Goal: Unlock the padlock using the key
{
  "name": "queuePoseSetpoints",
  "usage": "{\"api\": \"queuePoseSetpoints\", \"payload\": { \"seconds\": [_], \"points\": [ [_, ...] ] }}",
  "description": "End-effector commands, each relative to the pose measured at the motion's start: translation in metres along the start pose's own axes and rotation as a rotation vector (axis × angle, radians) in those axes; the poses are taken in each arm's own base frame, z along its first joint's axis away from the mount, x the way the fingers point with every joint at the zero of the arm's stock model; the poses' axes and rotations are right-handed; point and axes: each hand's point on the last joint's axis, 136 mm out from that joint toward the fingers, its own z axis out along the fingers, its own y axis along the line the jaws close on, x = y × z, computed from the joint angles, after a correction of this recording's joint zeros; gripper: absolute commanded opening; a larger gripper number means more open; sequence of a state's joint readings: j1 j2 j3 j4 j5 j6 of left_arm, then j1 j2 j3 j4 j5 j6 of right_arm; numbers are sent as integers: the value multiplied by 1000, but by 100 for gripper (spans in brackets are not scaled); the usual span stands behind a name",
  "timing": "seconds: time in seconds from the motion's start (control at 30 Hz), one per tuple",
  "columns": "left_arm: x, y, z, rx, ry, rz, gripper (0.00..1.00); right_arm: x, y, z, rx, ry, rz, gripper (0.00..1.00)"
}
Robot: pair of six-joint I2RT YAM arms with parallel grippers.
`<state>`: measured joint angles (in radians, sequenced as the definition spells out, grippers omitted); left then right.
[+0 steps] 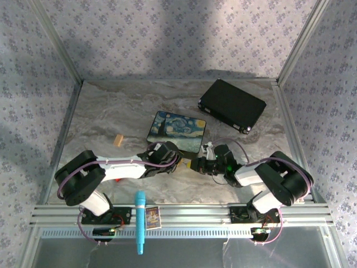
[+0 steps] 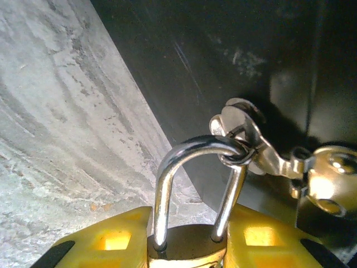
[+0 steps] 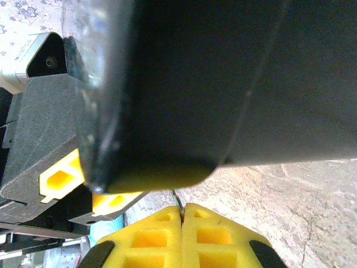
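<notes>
My left gripper (image 2: 187,234) is shut on the brass padlock (image 2: 187,251). Its yellow fingers (image 2: 111,240) press both sides of the body, and the silvery shackle (image 2: 167,178) stands up, closed. The shackle hangs through the metal latch of the box. In the top view the padlock (image 1: 186,163) sits between my left gripper (image 1: 179,161) and my right gripper (image 1: 202,165), just in front of the Starry Night box (image 1: 177,129). My right gripper (image 3: 182,215) is shut on the key (image 3: 177,197), a thin metal sliver poking out between the yellow pads.
The box's dark side (image 3: 223,84) looms close over both grippers. A black case (image 1: 231,105) lies at the back right and a small tan block (image 1: 118,139) at the left. A blue marker (image 1: 140,220) and a small card (image 1: 152,216) lie on the front rail.
</notes>
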<state>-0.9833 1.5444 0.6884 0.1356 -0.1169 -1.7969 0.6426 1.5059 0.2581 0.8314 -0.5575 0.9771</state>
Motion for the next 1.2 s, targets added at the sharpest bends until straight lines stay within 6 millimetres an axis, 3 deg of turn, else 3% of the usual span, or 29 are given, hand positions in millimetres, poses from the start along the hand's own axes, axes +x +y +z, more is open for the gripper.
{"api": "queuePoseSetpoints", "payload": {
  "seconds": [0.0,0.33,0.63,0.93,1.17],
  "points": [
    [14,-21,-6,78,59,-24,1,-18,24,6,-71,-50,-31,0],
    [23,-28,-8,94,88,-14,1,-24,29,20,-91,-55,-32,0],
    [25,-15,-3,33,95,4,0,-24,27,10,-4,-81,-117,0],
    [32,-23,-3,39,122,12,0,-16,23,17,79,-43,-196,0],
    [36,-23,-5,39,144,19,0,-26,14,10,71,-72,-170,0]
  ]
}}
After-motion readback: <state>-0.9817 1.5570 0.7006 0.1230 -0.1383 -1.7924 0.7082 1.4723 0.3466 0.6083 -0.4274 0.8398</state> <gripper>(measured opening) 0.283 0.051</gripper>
